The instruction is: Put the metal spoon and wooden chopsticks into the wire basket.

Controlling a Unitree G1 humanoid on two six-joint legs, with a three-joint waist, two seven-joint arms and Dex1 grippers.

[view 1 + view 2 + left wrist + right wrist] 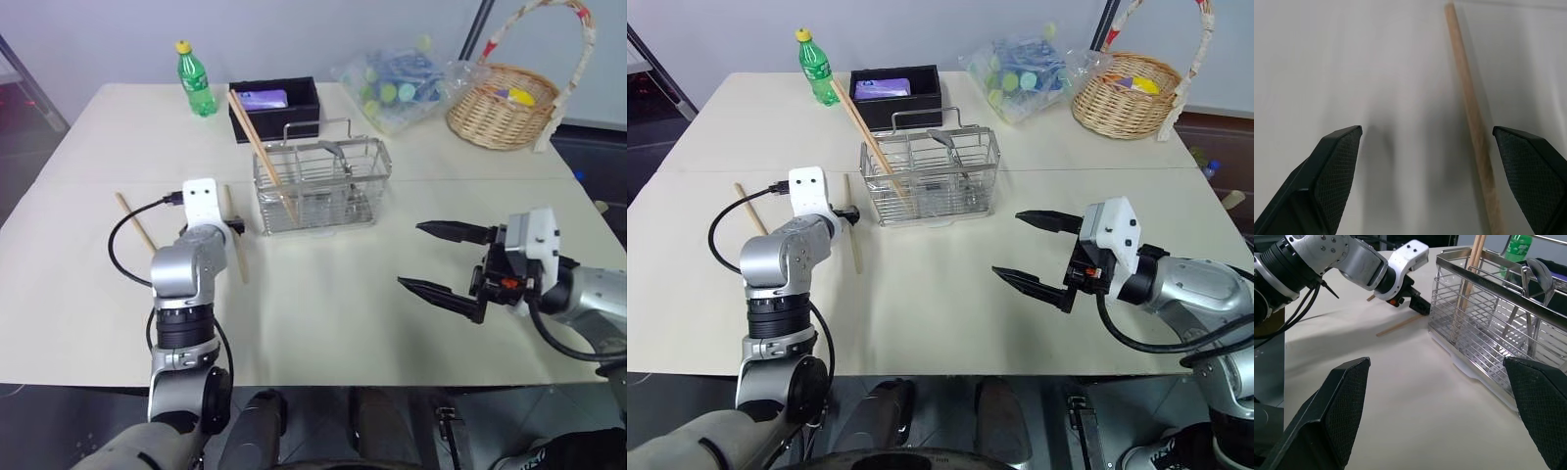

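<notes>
1. The left tool (pixel 1427 176) points down at the pale worktop (pixel 1352 63), its two black fingers standing wide apart.
2. One finger (pixel 1327 176) and the other finger (pixel 1533 171) each show a dark cross-hatched pad on the inner face.
3. A single light-tan chopstick (pixel 1471 117) lies flat on the worktop, running lengthwise away from the tool.
4. The chopstick sits between the fingers, much nearer one finger than the other, and touches neither.
5. Its near end runs out of view; its far end stops close to the picture's edge.
6. Soft grey shadows fall on the worktop between the fingers.
</notes>
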